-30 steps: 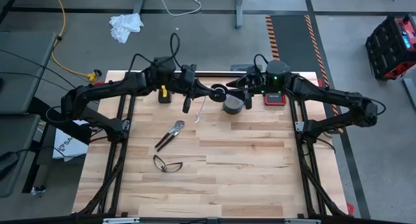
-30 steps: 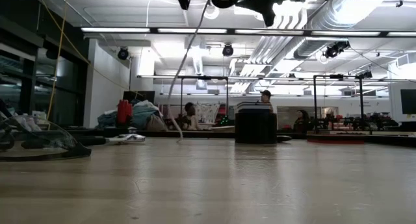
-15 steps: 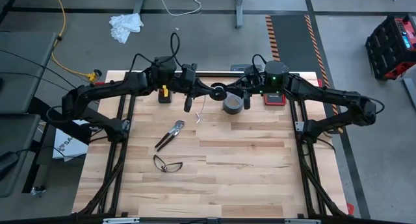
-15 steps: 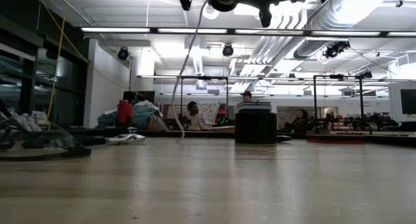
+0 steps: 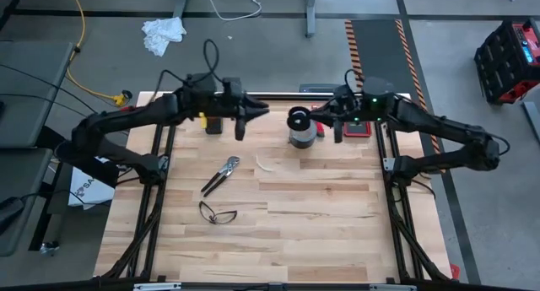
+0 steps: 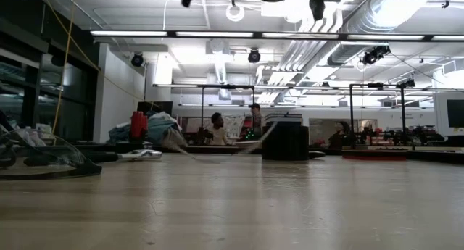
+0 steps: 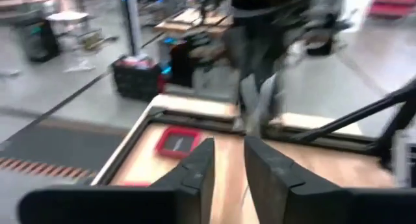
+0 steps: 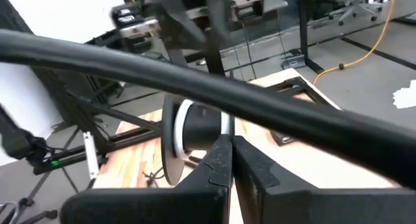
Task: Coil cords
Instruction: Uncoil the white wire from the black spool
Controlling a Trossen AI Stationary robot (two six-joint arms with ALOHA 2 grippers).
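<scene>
A small black round spool (image 5: 298,118) with white cord wound on it (image 8: 184,128) is lifted above the grey tape roll (image 5: 301,138) at the table's far middle. My right gripper (image 5: 314,121) is shut on the spool. A loose piece of thin white cord (image 5: 266,163) lies slack on the table in front of the tape roll. In the low view, one end of the cord (image 6: 217,150) rises toward the tape roll (image 6: 284,141). My left gripper (image 5: 256,112) is left of the spool, narrowly open and empty (image 7: 227,152). My right gripper holds the black spool (image 8: 170,152) at its fingertips, coming level from the table's right side. The fingers themselves hide the exact place of contact. The spool is lifted clear above the tape roll, and its axis lies roughly level.
Pliers (image 5: 221,173) and glasses (image 5: 218,212) lie on the table's left half. A yellow-and-black tool (image 5: 213,122) sits under my left arm, and a red case (image 5: 356,128) under my right arm. The near right of the wooden table (image 5: 337,240) is bare wood.
My left gripper has drawn back toward the table's left edge, away from the spool. The white cord that hung from the spool past it has fallen and now lies slack on the table. My right gripper has carried the spool slightly toward the right and turned it.
</scene>
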